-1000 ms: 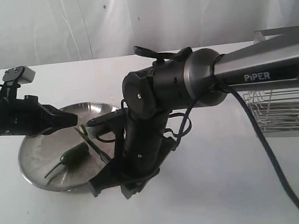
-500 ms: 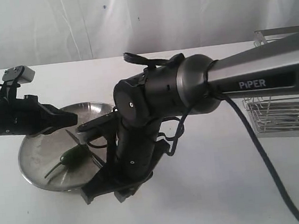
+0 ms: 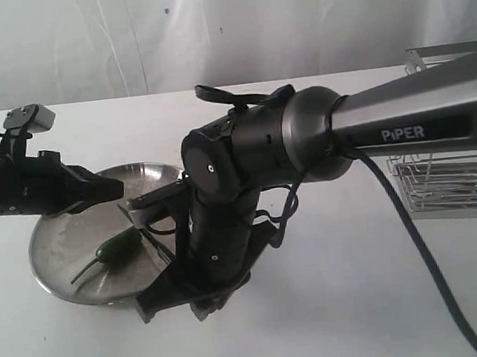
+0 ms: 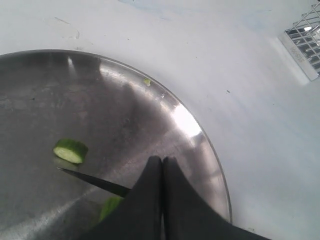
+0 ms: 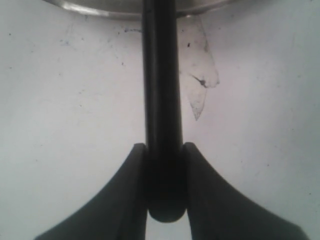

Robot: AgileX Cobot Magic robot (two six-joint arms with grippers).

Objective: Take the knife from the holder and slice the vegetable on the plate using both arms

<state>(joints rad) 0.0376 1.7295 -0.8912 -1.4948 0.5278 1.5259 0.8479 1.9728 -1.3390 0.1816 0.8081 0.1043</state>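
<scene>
The steel plate [image 3: 57,274] lies left of centre with the dark green vegetable [image 3: 114,249] on it. The black knife [image 3: 141,227] angles across the plate, its blade right next to the vegetable. My right gripper [image 3: 183,302] is at the plate's near edge, shut on the knife's handle [image 5: 160,75]. My left gripper [image 3: 118,189] hovers over the plate's far side, shut with nothing between its fingers. In the left wrist view a cut slice [image 4: 70,151] lies beyond the blade [image 4: 95,181], and the vegetable [image 4: 110,206] is partly hidden by the fingers [image 4: 150,190]. The wire holder [image 3: 452,177] stands far right.
The right arm's bulky elbow and forearm [image 3: 403,118] stretch across the middle of the table from the right, with a cable hanging below. A small green scrap [image 4: 147,81] sits on the plate's rim [image 4: 210,150]. White table surface surrounds the plate.
The right arm has swung left, carrying the knife further over the plate and toward the vegetable. The left arm and the vegetable have stayed put.
</scene>
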